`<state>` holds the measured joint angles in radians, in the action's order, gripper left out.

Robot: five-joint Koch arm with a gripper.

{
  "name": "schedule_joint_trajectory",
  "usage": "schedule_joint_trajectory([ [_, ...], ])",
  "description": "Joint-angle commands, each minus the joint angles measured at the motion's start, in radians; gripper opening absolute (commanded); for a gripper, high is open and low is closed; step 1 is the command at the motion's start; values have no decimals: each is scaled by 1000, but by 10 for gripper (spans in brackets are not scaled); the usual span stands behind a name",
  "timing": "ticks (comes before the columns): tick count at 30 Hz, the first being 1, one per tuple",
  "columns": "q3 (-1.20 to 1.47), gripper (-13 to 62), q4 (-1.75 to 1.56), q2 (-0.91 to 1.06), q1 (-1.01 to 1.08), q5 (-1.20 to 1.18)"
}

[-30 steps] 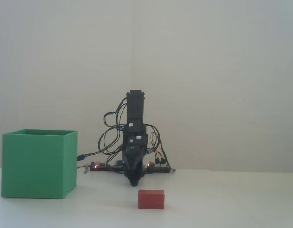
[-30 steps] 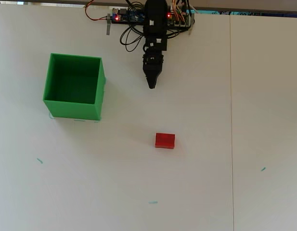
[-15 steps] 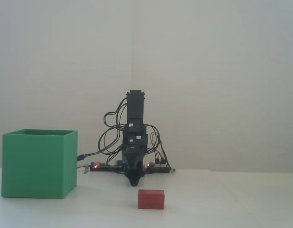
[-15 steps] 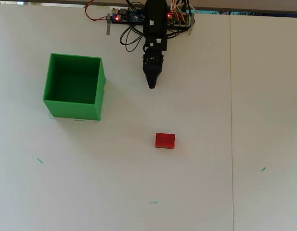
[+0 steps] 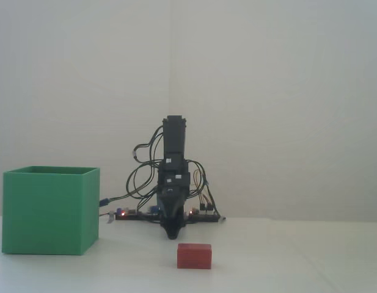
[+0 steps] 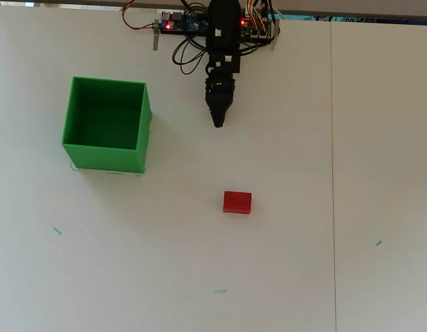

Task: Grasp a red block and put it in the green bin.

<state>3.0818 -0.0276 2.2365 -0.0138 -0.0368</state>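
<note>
Your red block (image 6: 237,202) is sitting flat on the white table (image 6: 289,263), out in the open, with nothing touching it. In the overhead view it is lying below and a little to the right of the gripper (image 6: 218,123), well apart from it. In the fixed view the block (image 5: 194,256) is showing closest to the camera, just right of the arm's centre line.

Your gripper is pointing down toward the table, tip aimed at the block's side of the table. The jaws are coming to one dark point in both views, pressed together as far as you can see, with nothing between them. In the fixed view the gripper (image 5: 172,234) is hanging just above the tabletop.

The green bin (image 6: 79,154) is standing upright to the left in the overhead view, open side up, its inside looking empty. It is sitting well apart from both block and gripper. In the fixed view the bin (image 5: 49,210) is towering over the block.

Behind the arm, the controller board (image 6: 184,23) is glowing with small red lights, and loose wires (image 5: 138,174) are looping around the arm's base.
</note>
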Motion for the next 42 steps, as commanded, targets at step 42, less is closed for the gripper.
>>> schedule_joint_trajectory([
  [42, -1483, 341, 825, -706, -178, 97],
])
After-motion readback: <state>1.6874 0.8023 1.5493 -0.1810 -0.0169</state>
